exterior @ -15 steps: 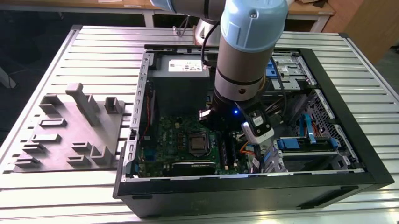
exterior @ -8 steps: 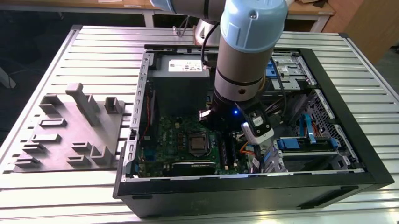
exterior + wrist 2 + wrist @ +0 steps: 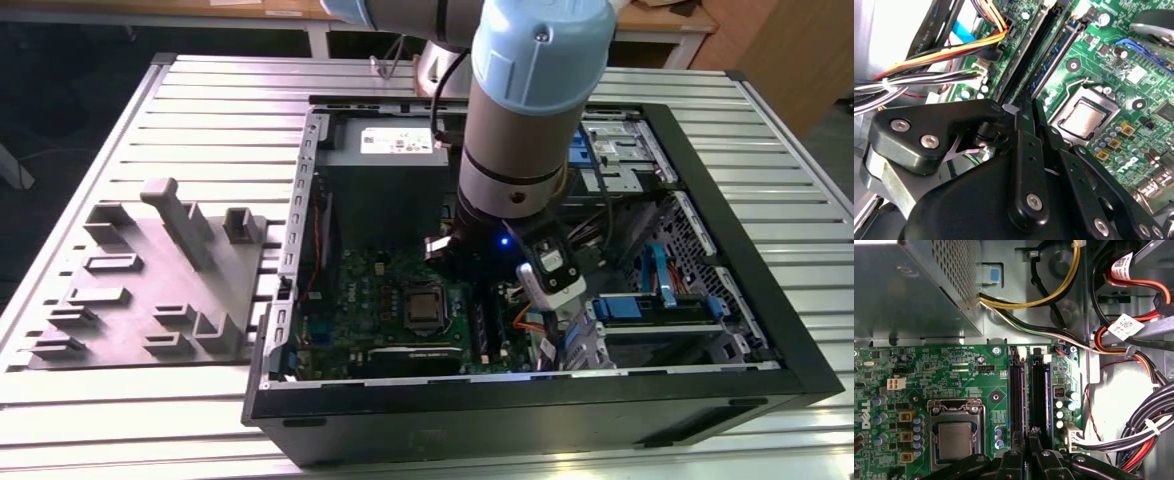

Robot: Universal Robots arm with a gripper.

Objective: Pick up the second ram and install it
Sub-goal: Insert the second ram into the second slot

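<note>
Over the memory slots (image 3: 1030, 395), pincer (image 3: 1029, 432) closed on second ram (image 3: 1024, 400)

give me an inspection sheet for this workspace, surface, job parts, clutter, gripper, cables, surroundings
Surface: ribbed metal table carrying an open computer case.
Job's things: second ram standing in the memory slots beside the processor socket on the green motherboard.
Clutter: grey parts fixture on the exterior view's left of the case.
Grippers: gripper low over the ram's end, fingertips close together.
Cables: orange, yellow, black and white bundles beside the slots.
Surroundings: wooden furniture behind the table.
</note>
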